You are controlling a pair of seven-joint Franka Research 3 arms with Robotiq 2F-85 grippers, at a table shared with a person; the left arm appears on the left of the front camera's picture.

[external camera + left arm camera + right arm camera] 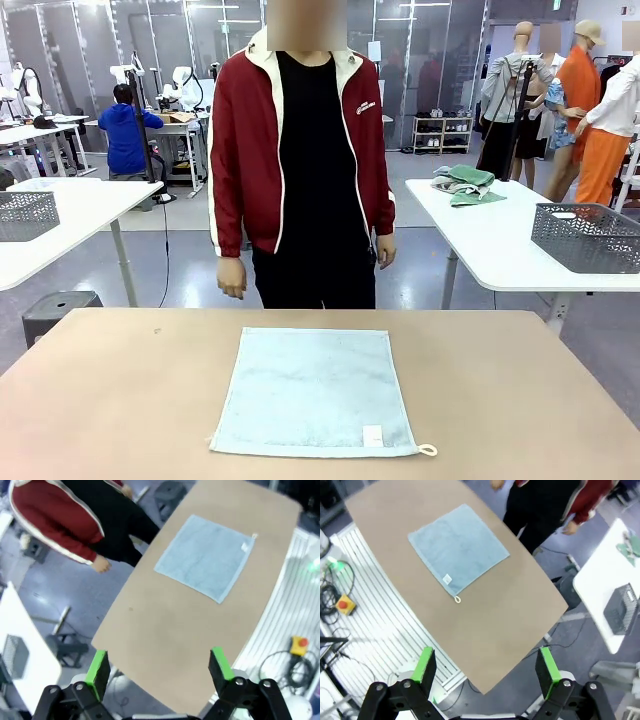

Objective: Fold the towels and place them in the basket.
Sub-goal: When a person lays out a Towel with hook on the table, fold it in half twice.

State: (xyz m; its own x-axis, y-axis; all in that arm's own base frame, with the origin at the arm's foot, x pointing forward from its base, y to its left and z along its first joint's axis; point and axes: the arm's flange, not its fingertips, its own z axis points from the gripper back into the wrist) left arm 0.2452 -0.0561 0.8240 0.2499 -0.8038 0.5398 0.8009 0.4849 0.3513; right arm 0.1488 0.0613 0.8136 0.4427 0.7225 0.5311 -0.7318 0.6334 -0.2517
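On the brown table (120,400), seen from the robot's side: person (300,160) standing at the far edge, arms hanging, hands clear of the tabletop; light blue towel (315,390) spread flat and unfolded in the middle, closer to the far edge; dark basket (585,235) well apart, on a white side table (480,240) at right; left gripper (159,654) and right gripper (486,652) high above the tabletop, fingers wide apart, holding nothing; white label (372,436) and loop (428,450) at the towel's near right corner
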